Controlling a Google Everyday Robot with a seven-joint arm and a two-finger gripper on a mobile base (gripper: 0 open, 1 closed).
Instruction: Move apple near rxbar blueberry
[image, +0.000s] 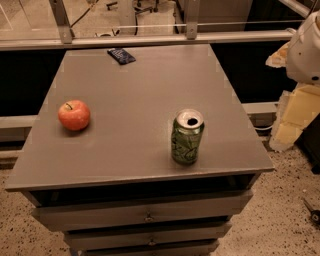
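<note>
Apple (74, 115), bench (150, 85) left; bar (121, 55), far edge. Claw at right edge, open. Advice: grip apple centrally from above; skirt can (187, 137).

Smooth, rounded white robot casing (306, 50)

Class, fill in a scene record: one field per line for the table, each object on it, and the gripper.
table: grey, above drawers
apple: left side, stem up
bar: dark blue, flat, far edge, behind the apple
can: green, upright, front right, top open
apple to bar: apart, not touching
gripper: partly in view; white robot part at right edge
</note>
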